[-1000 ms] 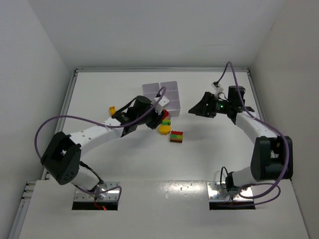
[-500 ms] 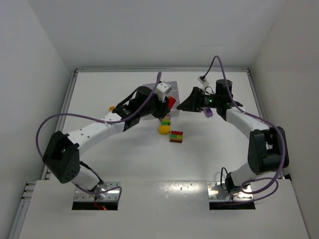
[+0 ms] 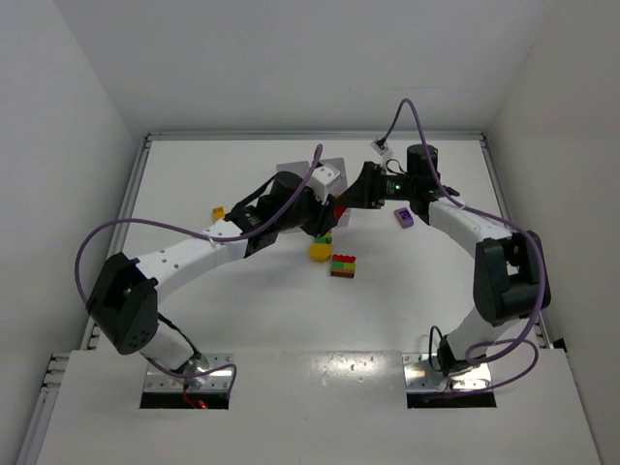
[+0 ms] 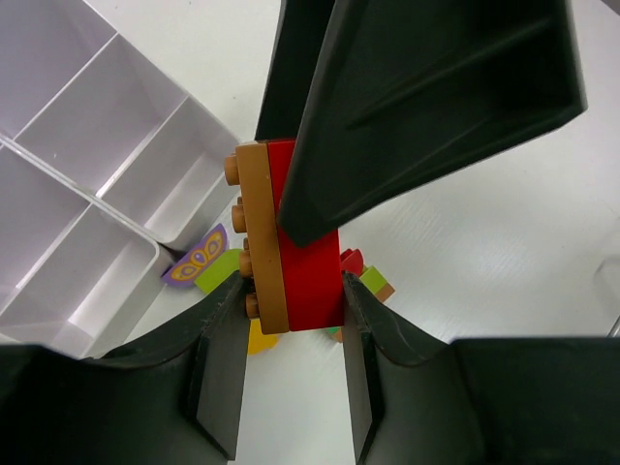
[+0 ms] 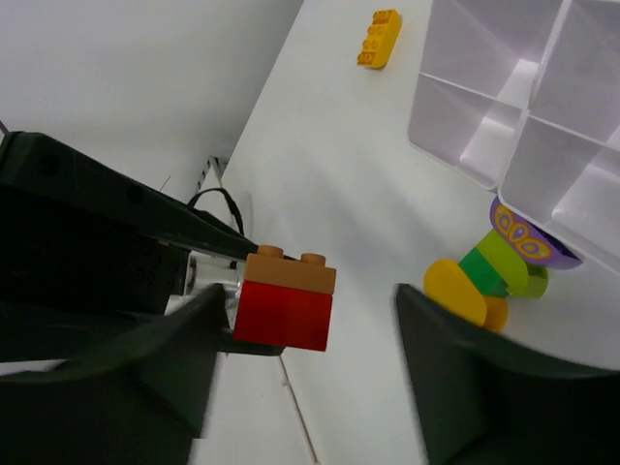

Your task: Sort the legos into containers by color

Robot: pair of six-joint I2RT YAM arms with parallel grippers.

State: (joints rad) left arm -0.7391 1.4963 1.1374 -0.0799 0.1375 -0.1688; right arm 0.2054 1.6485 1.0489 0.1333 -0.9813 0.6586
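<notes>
White tabletop (image 4: 484,271) lies below. The left gripper (image 4: 291,300) clamps a red plastic brick with orange plate (image 4: 308,281); the right gripper (image 5: 310,300) stands wide around it. Closing off-centre may twist it loose.

Tally from my rig.

- Tray (image 5: 465,126): one, white. Four of its compartments show from my right wrist.
- Loose single bricks: two, one yellow brick (image 3: 219,212) and one purple brick (image 3: 404,217).
- Clumps on the table (image 3: 242,310): two. The three-layer stack (image 3: 342,264) is red, green and brown. The round-piece clump (image 5: 499,266) is yellow, green and lime with a purple butterfly piece.
- Off the table: one red-and-orange pair (image 4: 291,257).
- Lego groups altogether: five.
- Grippers: two, my left gripper (image 4: 291,300) and right gripper (image 5: 310,295).
</notes>
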